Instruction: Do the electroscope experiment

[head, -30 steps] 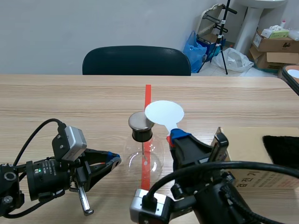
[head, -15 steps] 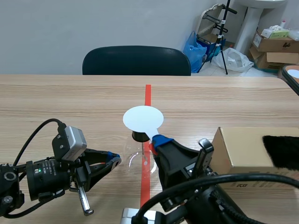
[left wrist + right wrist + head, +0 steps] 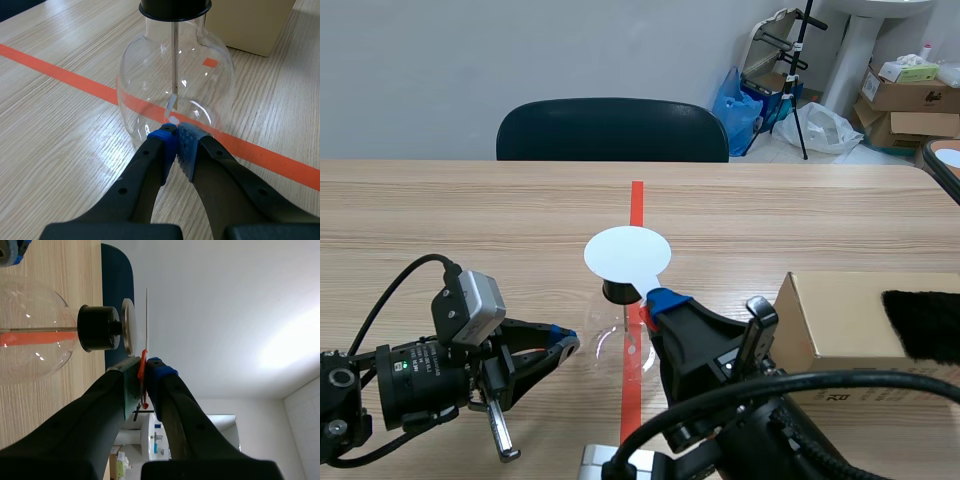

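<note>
Electroscope and charging disc at the centre of the wooden table (image 3: pixel 470 220).

The electroscope flask (image 3: pixel 612 347) is a round clear glass bulb standing upright on the orange tape line (image 3: pixel 636 205), near the table's near edge. A black stopper (image 3: pixel 618 292) closes its neck. A thin rod (image 3: pixel 174 65) hangs from the stopper straight down into the bulb, and a flat metal cap (image 3: pixel 128 326) sits on top of the stopper.

The left arm lies low at the near left, pointing right toward the flask. The left gripper (image 3: pixel 565 343) has its blue pads pressed together on nothing. Its tips are at the lower left wall of the bulb; whether they touch the glass cannot be told.

The right arm comes in from the near right and rises over the flask, its forearm angled toward the far left. The right gripper (image 3: pixel 665 300) pinches the thin orange handle (image 3: pixel 142 362) of a white disc (image 3: pixel 627 252). The disc is held level, parallel to the metal cap and just above it. A narrow gap between disc and cap shows in the right wrist view.

A cardboard box (image 3: pixel 840 320) stands on the table just right of the right arm, well right of the flask. A black furry pad (image 3: pixel 925 320) lies on its top. A dark chair (image 3: pixel 612 130) stands beyond the far edge.
</note>
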`<act>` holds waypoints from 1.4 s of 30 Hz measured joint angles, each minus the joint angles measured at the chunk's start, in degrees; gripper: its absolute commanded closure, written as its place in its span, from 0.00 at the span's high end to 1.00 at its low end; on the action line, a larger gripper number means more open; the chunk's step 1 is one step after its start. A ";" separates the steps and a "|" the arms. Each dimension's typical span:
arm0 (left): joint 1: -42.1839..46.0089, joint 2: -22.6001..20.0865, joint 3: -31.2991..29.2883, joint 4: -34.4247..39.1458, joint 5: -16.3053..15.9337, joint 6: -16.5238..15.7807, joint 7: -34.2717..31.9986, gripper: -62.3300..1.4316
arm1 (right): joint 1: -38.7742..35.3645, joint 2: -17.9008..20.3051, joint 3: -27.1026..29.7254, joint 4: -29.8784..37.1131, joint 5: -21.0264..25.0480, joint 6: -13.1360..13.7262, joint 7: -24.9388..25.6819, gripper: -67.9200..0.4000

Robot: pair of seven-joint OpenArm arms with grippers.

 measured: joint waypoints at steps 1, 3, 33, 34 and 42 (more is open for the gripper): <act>0.00 0.00 0.00 0.00 0.00 0.00 0.00 0.07 | 0.00 0.00 0.00 0.00 0.00 0.00 0.00 0.02; 0.00 0.00 0.00 0.00 0.00 0.00 0.00 0.07 | 0.00 0.00 0.00 0.00 0.00 0.00 0.00 0.02; 0.00 0.00 0.00 0.00 0.00 0.00 0.00 0.07 | 0.00 0.00 0.00 0.00 0.00 0.00 -19.04 0.02; 0.00 0.00 0.00 0.00 0.00 0.00 0.00 0.07 | 0.00 0.00 0.00 0.00 0.00 0.00 -21.11 0.02; 0.00 0.00 0.00 0.00 0.00 0.00 0.00 0.07 | 0.00 0.00 0.00 0.00 0.00 0.00 -33.55 0.02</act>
